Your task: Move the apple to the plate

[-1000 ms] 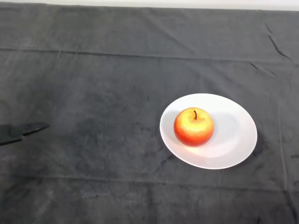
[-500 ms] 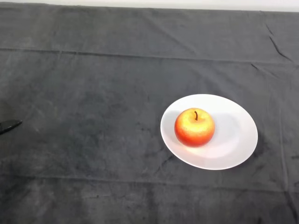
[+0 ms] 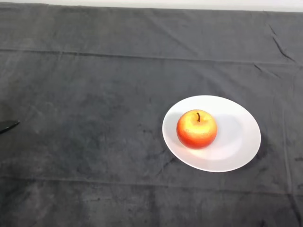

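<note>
A red and yellow apple [image 3: 197, 129] stands upright, stem up, on the left half of a white round plate [image 3: 239, 135] right of the table's middle. Only a small black sliver of my left hand [image 3: 6, 126] shows at the view's left edge, low over the cloth and far to the left of the plate. It touches nothing, and the rest of the hand and the arm are out of view.
A dark grey cloth [image 3: 104, 94] with a few creases covers the whole table. A pale strip of the background [image 3: 151, 3] runs along the far edge at the top.
My left hand has drawn back to the left, from a clearly visible black shape to a small tip at the edge. Apple and plate have stayed in place.
</note>
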{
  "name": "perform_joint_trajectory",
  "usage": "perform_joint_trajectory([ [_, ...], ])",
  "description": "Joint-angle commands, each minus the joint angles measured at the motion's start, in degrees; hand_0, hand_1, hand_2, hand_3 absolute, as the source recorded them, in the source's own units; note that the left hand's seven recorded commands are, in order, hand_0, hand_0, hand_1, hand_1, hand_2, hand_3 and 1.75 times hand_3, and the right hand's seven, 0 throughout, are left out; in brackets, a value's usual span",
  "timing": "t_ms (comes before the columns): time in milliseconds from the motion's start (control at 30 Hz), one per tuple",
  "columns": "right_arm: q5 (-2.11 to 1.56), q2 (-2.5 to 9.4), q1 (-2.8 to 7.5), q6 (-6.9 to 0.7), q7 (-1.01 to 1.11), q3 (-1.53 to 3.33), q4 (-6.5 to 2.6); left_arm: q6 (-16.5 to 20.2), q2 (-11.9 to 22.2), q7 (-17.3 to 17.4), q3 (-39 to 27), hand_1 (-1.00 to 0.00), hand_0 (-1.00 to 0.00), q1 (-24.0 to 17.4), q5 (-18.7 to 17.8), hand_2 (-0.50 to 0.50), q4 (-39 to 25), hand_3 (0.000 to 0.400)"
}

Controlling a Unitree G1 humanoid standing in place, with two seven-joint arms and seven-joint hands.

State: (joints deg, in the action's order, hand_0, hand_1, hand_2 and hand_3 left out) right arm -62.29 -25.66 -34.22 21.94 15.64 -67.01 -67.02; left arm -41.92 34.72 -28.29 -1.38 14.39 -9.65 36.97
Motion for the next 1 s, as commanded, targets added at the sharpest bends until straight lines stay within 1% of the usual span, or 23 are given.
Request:
perform_joint_trajectory([
  [33,-0.64,-0.26,0.36,0.22,0.15,-0.22,1.41,-1.0,-0.6,0.5,-3.1,0.0,0.0,0.5,1.0,0.0,2.1,0.0],
  [267,-0.64,-0.25,0.37,0.21,0.13,-0.21,1.43,-0.3,-1.5,0.8,-4.1,0.0,0.0,0.2,2.1,0.0,0.9,0.0],
  [1000,-0.6,-0.2,0.41,0.18,0.04,-0.17,1.57,1.5,-3.2,3.4,-7.3,0.0,0.0,-0.3,3.6,0.0,-1.4,0.0],
])
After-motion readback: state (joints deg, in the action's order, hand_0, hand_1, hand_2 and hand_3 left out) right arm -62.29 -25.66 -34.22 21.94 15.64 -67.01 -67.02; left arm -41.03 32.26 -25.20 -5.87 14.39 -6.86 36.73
